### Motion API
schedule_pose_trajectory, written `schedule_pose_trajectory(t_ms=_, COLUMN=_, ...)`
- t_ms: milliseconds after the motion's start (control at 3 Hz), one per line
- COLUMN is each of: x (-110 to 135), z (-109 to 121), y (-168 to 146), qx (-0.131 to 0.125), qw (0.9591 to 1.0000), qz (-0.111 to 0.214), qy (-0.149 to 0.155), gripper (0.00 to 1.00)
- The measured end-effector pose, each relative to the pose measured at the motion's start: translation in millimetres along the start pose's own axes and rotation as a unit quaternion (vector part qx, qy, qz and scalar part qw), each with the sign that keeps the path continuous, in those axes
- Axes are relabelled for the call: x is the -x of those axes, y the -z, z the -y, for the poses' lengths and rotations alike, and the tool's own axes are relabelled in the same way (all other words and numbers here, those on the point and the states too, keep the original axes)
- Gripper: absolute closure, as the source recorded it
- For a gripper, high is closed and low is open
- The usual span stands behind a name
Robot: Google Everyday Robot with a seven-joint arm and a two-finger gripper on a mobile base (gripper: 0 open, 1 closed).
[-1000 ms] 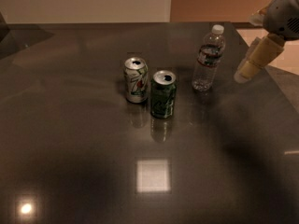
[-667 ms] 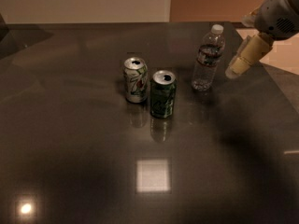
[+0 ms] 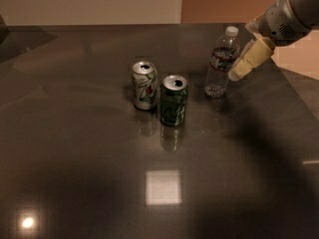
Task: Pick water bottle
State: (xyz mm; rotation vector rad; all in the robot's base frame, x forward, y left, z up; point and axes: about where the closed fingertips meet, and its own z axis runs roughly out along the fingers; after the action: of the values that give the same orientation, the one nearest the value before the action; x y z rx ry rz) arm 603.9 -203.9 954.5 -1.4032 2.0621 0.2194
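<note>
The water bottle point(image 3: 220, 63) is a small clear ribbed bottle with a white cap and a dark label band. It stands upright at the back right of the dark glossy table point(image 3: 89, 173). My gripper point(image 3: 240, 69) comes in from the upper right on a grey arm. Its cream tip is right beside the bottle's right side, at about label height. Whether it touches the bottle cannot be told.
A silver-white soda can point(image 3: 145, 85) and a green soda can point(image 3: 174, 100) stand close together left of the bottle, both upright and opened. The table's right edge point(image 3: 294, 91) runs just right of the gripper. A bright light reflection point(image 3: 163, 186) lies on the near tabletop.
My gripper has moved left and slightly down, closing the gap to the bottle's right side. The bottle and both cans have not moved.
</note>
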Motion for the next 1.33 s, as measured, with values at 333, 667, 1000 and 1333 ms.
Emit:
schedule_pose_trajectory(t_ms=333, x=1.9, z=6.7, y=-10.7, qx=0.008, qw=0.9998, qz=0.016, qy=-0.007, gripper=0.00)
schedule_pose_trajectory(t_ms=667, x=6.2, z=8.3, y=-21.3, qx=0.022, qw=0.9993, qz=0.028, qy=-0.009, gripper=0.00)
schedule_pose_trajectory(t_ms=1000, x=11.3, z=7.0, y=-27.9, qx=0.034, qw=0.9986, qz=0.039, qy=-0.008, gripper=0.16)
schedule_pose_trajectory(t_ms=1333, x=14.5, z=5.4, y=-31.9, qx=0.044, qw=0.9979, qz=0.047, qy=-0.008, gripper=0.40)
